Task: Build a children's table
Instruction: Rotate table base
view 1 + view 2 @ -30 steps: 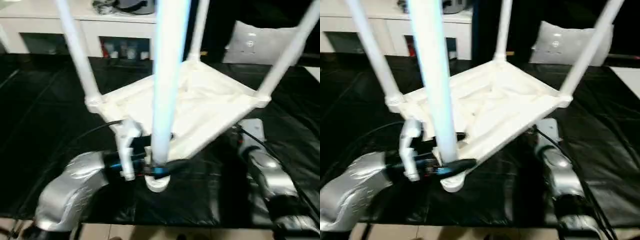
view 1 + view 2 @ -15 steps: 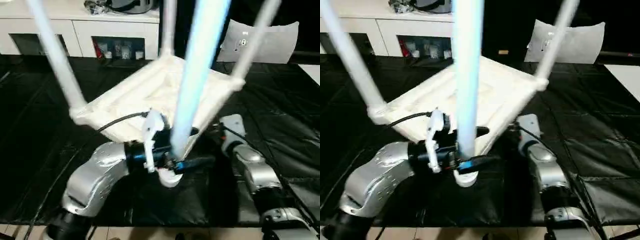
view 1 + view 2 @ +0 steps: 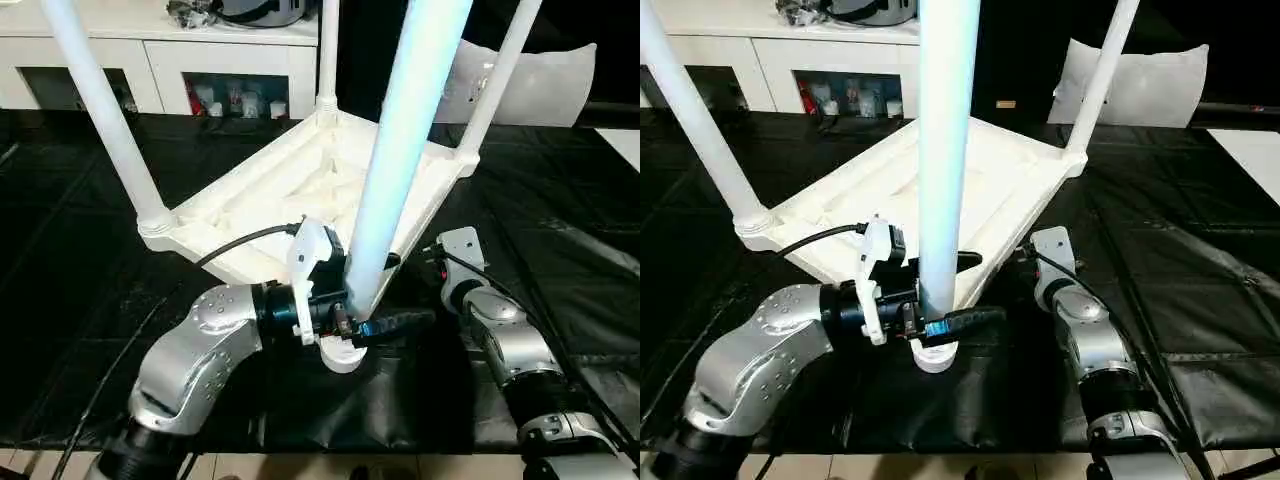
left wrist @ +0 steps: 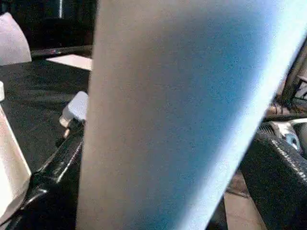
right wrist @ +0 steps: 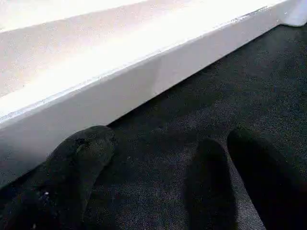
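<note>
The children's table lies upside down on the black mat, ribbed underside up, with all four white legs standing in its corner sockets. The nearest leg rises from the front corner socket. My left gripper holds that leg just above the socket, one black finger in front of it and one behind; the same leg sits between the fingers in the left wrist view. My right gripper is open with nothing in it, low on the mat beside the tabletop's right edge.
A white cabinet with glass doors stands at the back left. A pale cushion leans at the back right. The black mat covers the floor, its front edge meeting tiles. A flat white board lies far right.
The whole picture has shifted and steadied, so the camera moved. My left gripper stays around the nearest leg and my right gripper stays by the tabletop's right edge.
</note>
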Controlling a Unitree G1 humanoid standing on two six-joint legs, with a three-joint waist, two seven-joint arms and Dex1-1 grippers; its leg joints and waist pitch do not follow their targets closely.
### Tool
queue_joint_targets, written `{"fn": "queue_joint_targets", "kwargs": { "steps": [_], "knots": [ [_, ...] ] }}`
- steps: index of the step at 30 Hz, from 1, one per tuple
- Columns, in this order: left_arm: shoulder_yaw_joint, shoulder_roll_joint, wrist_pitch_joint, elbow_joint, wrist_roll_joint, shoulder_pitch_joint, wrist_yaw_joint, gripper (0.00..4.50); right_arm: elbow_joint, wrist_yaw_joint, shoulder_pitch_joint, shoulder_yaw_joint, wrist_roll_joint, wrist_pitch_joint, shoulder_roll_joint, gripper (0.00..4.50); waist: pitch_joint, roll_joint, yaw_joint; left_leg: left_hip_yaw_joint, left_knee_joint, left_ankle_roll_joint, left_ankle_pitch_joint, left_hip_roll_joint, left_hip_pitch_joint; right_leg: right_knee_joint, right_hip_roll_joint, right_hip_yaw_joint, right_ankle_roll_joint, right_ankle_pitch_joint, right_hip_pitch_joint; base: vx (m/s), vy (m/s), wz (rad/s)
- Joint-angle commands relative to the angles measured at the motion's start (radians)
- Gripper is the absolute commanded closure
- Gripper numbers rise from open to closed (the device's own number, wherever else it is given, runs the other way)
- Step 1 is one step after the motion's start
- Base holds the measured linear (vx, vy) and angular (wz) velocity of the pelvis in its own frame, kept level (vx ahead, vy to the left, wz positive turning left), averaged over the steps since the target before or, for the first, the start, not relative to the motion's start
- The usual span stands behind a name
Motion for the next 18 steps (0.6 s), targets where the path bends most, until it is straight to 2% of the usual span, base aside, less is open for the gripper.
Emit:
{"fn": "queue_joint_targets", "kwargs": {
  "steps": [1, 2, 3, 5, 7, 8, 9, 10, 11, 13, 17, 18],
  "knots": [
    [-0.018, 0.026, 0.034, -0.059, -0.034, 0.036, -0.027, 0.12, -0.036, 0.020, 0.006, 0.011, -0.002, 0.008, -0.005, 0.00, -0.062, -0.014, 0.013, -0.002, -0.068, 0.022, -0.226, 0.023, -0.007, -0.070, -0.049, 0.037, -0.149, -0.354, 0.054, 0.000, 0.000, 0.00],
    [-0.012, 0.037, 0.040, -0.071, -0.038, 0.049, -0.029, 0.12, -0.040, 0.020, 0.011, 0.005, -0.003, 0.011, -0.016, 0.00, -0.062, -0.013, 0.015, 0.000, -0.066, 0.025, -0.216, 0.022, -0.004, -0.069, -0.045, 0.037, -0.156, -0.335, 0.051, 0.000, 0.000, 0.00],
    [-0.005, 0.046, 0.045, -0.084, -0.042, 0.063, -0.030, 0.12, -0.045, 0.024, 0.017, 0.000, -0.002, 0.013, -0.027, 0.00, -0.062, -0.016, 0.016, 0.002, -0.066, 0.027, -0.209, 0.022, -0.004, -0.068, -0.043, 0.037, -0.160, -0.321, 0.051, 0.000, 0.000, 0.00],
    [0.009, 0.067, 0.068, -0.127, -0.062, 0.096, -0.026, 0.12, -0.072, 0.035, 0.038, -0.015, 0.000, 0.023, -0.062, 0.00, -0.063, -0.012, 0.021, 0.002, -0.065, 0.028, -0.199, 0.024, 0.000, -0.064, -0.044, 0.038, -0.167, -0.294, 0.051, 0.000, 0.000, 0.00],
    [0.011, 0.068, 0.075, -0.137, -0.069, 0.101, -0.023, 0.12, -0.082, 0.038, 0.044, -0.018, 0.001, 0.028, -0.069, 0.00, -0.062, -0.012, 0.024, 0.004, -0.065, 0.030, -0.200, 0.024, 0.002, -0.064, -0.041, 0.038, -0.175, -0.282, 0.048, 0.000, 0.000, 0.00],
    [0.012, 0.066, 0.080, -0.144, -0.075, 0.104, -0.019, 0.12, -0.091, 0.041, 0.049, -0.021, 0.002, 0.031, -0.074, 0.00, -0.062, -0.017, 0.023, 0.005, -0.065, 0.031, -0.202, 0.024, 0.002, -0.064, -0.040, 0.039, -0.175, -0.283, 0.048, 0.000, 0.000, 0.00],
    [0.004, 0.062, 0.084, -0.154, -0.083, 0.106, -0.002, 0.12, -0.109, 0.049, 0.059, -0.021, 0.003, 0.039, -0.083, 0.00, -0.059, -0.015, 0.029, 0.005, -0.066, 0.028, -0.216, 0.023, 0.002, -0.067, -0.041, 0.039, -0.166, -0.310, 0.047, 0.000, 0.000, 0.00],
    [0.002, 0.060, 0.084, -0.155, -0.082, 0.106, 0.002, 0.12, -0.111, 0.050, 0.061, -0.021, 0.004, 0.040, -0.084, 0.00, -0.058, -0.018, 0.030, 0.006, -0.066, 0.027, -0.220, 0.022, 0.002, -0.068, -0.040, 0.039, -0.160, -0.321, 0.047, 0.000, 0.000, 0.00],
    [0.002, 0.060, 0.084, -0.155, -0.082, 0.106, 0.002, 0.12, -0.111, 0.050, 0.061, -0.021, 0.004, 0.040, -0.084, 0.00, -0.058, -0.017, 0.033, 0.005, -0.067, 0.021, -0.228, 0.022, 0.003, -0.070, -0.042, 0.039, -0.150, -0.342, 0.047, 0.000, 0.000, 0.00],
    [-0.022, 0.028, 0.081, -0.143, -0.081, 0.081, 0.021, 0.12, -0.114, 0.057, 0.062, -0.004, 0.003, 0.042, -0.067, 0.00, -0.059, -0.015, 0.033, 0.004, -0.067, 0.015, -0.236, 0.022, 0.002, -0.072, -0.041, 0.039, -0.139, -0.357, 0.047, 0.000, 0.000, 0.00],
    [-0.033, 0.006, 0.085, -0.129, -0.080, 0.054, 0.025, 0.12, -0.119, 0.064, 0.053, 0.020, 0.007, 0.043, -0.038, 0.00, -0.059, -0.019, 0.030, 0.000, -0.068, 0.008, -0.239, 0.021, -0.004, -0.073, -0.043, 0.038, -0.124, -0.370, 0.050, 0.000, 0.000, 0.00],
    [-0.040, -0.006, 0.084, -0.114, -0.076, 0.032, 0.026, 0.12, -0.111, 0.065, 0.038, 0.036, 0.007, 0.040, -0.008, 0.00, -0.058, -0.011, 0.030, -0.002, -0.070, 0.005, -0.240, 0.020, -0.006, -0.072, -0.043, 0.037, -0.123, -0.373, 0.050, 0.000, 0.000, 0.00]
  ]
}}
